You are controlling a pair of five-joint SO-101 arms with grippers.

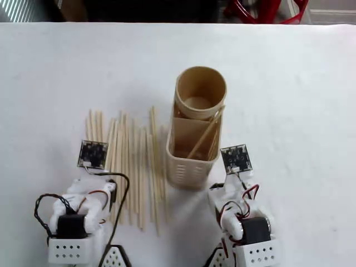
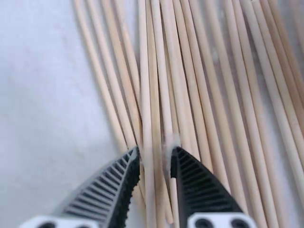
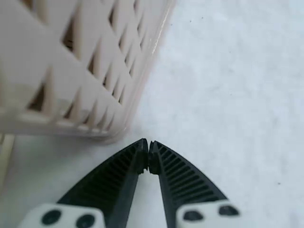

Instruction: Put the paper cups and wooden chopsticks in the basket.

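**Cup in the basket, most chopsticks loose**

High view: the basket (image 1: 192, 164) stands at frame centre, with a paper cup (image 1: 200, 92) in its upper end (a chopstick (image 1: 206, 133) leans inside too). Wooden chopsticks (image 1: 133, 167) lie spread to its left.
Left wrist view: the left gripper (image 2: 154, 154) is narrowly parted, astride the chopsticks.
Right wrist view: the right gripper (image 3: 148, 151) is pressed together and empty, just beside the basket.

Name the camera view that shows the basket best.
The high view: the whole basket is seen from above, with a paper cup and chopsticks inside. The right wrist view catches a corner of its lattice wall; the left wrist view faces loose chopsticks.
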